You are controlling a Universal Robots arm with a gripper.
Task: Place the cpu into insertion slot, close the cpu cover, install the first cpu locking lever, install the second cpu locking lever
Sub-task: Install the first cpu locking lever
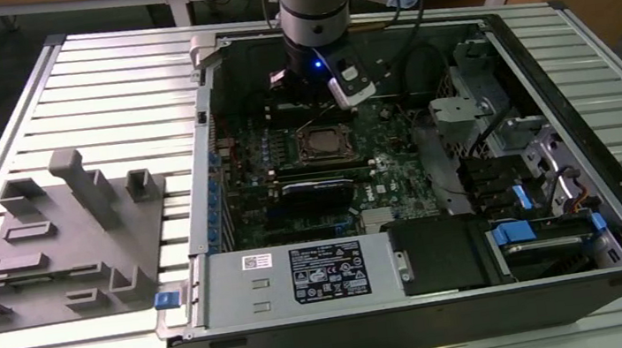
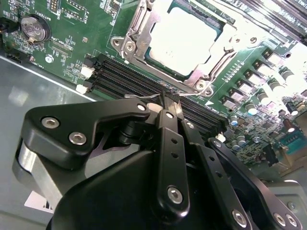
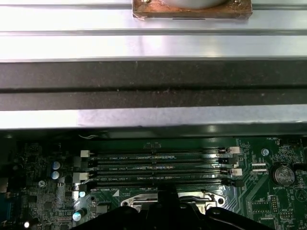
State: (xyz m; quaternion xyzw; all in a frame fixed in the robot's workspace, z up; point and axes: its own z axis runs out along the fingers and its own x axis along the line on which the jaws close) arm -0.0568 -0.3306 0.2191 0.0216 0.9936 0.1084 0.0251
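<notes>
— Gripper [image 2: 165, 101], item one: state?
— Black fingers pressed together, tips at the edge of the insertion slot [image 1: 325, 141], beside the memory slots [image 2: 129, 76]. Whether they nip the thin lever wire [image 2: 141, 96] I cannot tell.
— Item two, cpu [image 2: 184, 40]?
— Seated in the slot, cpu cover [image 2: 165, 73] lying flat over it.
— Handling note for the lever?
— Judged: press low and steady along its arc, tuck it fully under its hook, keep clear of the white slot latches [image 2: 86, 72].
</notes>
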